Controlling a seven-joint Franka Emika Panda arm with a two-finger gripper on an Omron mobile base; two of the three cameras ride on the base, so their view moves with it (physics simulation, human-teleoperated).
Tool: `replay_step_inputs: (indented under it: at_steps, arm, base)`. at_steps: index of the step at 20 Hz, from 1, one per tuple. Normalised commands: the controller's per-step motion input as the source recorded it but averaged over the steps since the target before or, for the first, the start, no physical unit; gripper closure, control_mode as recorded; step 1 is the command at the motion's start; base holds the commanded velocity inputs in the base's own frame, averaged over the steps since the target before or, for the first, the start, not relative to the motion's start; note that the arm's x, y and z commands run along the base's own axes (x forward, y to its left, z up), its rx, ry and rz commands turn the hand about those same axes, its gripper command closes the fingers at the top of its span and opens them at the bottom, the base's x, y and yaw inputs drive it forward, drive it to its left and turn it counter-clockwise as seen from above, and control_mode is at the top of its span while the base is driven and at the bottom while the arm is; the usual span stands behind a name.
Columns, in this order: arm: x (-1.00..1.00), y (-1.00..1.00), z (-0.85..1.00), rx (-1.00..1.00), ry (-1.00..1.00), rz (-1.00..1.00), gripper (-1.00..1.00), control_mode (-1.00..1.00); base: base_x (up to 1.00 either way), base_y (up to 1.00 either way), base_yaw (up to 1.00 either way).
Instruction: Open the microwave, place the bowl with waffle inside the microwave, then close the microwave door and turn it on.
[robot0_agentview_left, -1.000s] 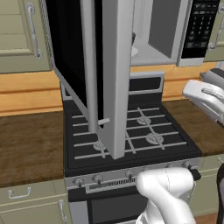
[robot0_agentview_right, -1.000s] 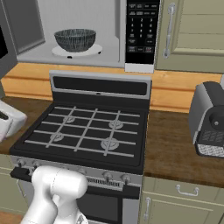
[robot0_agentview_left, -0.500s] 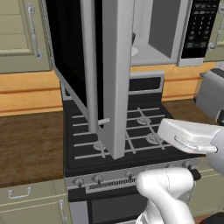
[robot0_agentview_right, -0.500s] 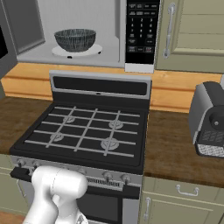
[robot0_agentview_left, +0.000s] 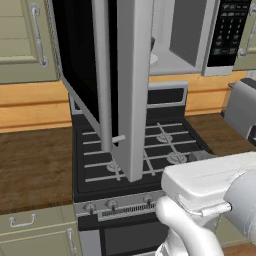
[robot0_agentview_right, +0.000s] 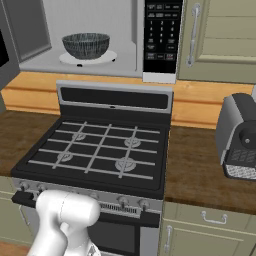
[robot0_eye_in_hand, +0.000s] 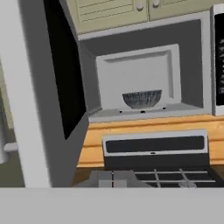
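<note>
The bowl with waffle (robot0_agentview_right: 86, 45) is seated inside the microwave (robot0_agentview_right: 95, 37), whose door (robot0_agentview_left: 120, 85), swung wide, could be clipped by the shut, empty claw.

The bowl with waffle (robot0_agentview_right: 86, 45) sits inside the microwave (robot0_agentview_right: 100, 30), above the stove (robot0_agentview_right: 97, 150).

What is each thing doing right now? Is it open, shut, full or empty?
microwave door: swung wide open.
microwave: open, bowl inside.
bowl: upright on the round white plate inside the microwave; what it holds cannot be seen.
gas stove: no pots on the grates, no flames.
upper cabinet door: shut.
gripper: shut.
</note>
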Motion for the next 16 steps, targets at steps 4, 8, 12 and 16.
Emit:
replay_step_inputs:
  at_steps: [4, 8, 12, 16]
  arm:
    - [-0.39, 0.76, -0.12, -0.23, -0.16, 0.00, 1.00, -1.00]
    - [-0.09, 0.80, 0.00, -0.19, -0.02, -0.01, 1.00, -1.00]
    - [0.33, 0.81, 0.00, -0.15, 0.00, -0.08, 1.00, -1.00]
    - [0.41, 0.90, -0.29, -0.21, 0.00, -0.08, 1.00, -1.00]
  base:
    - [0.00, 0.00, 0.00]
    - [0.00, 0.00, 0.00]
    - [0.00, 0.00, 0.00]
    - [0.00, 0.00, 0.00]
